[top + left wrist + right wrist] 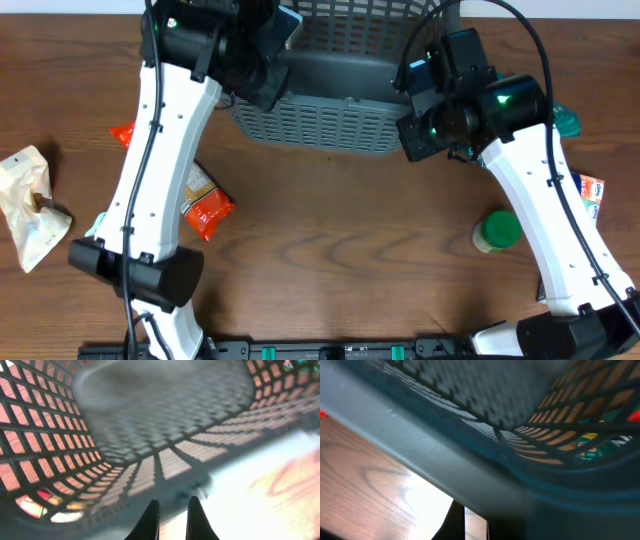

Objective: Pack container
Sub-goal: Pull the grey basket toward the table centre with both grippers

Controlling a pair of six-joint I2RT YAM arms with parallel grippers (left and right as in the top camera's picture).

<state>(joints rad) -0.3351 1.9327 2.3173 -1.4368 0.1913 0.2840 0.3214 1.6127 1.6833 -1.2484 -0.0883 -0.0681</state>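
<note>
Wooden table (330,260) spreads beneath both arms. Packing seems under way. The left gripper (173,519) hangs at the container's rim with its jaws narrow and its grip unclear. A lattice wall is beside it, so it should withdraw straight up. The right gripper (464,526) faces the rim just ahead, and I cannot tell its opening.

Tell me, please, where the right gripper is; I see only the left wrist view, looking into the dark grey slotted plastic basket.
Observer: The right gripper is at the near right corner of the dark grey slotted plastic basket.
Operator: Thank you. Is anything lying on the table on the left side?
Observer: Yes, a red and orange snack packet lies on the wooden table beside the left arm.
Operator: And on the right?
Observer: A round green-lidded jar sits beside the right arm.
</note>
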